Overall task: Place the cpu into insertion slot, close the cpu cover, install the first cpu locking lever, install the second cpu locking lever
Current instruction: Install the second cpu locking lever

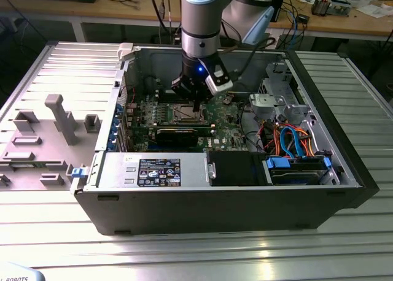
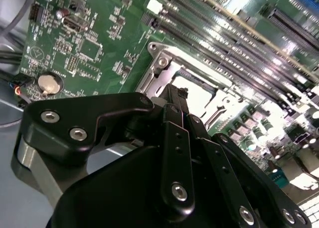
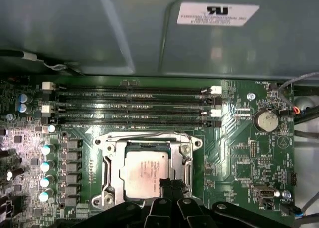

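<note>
The cpu (image 3: 142,169) (image 2: 199,91), a pale silver square, sits in the insertion slot (image 3: 197,144) (image 1: 186,113) on the green motherboard. The cpu cover (image 3: 110,163) (image 2: 149,78), a silver frame, lies flat around the chip, whose top shows through the window. My black gripper (image 3: 168,186) (image 2: 175,95) (image 1: 196,104) hangs right over the slot. Its fingers are pressed together, with the tips at one edge of the chip. I cannot tell whether the tips touch a lever or the cover.
Long black memory slots (image 3: 134,106) run beside the socket, and a coin battery (image 3: 265,121) (image 2: 50,82) lies further off. The grey case wall (image 3: 149,29) rises close behind. Drive cage (image 1: 276,100), blue cables (image 1: 295,140) and power supply (image 1: 159,170) crowd the case.
</note>
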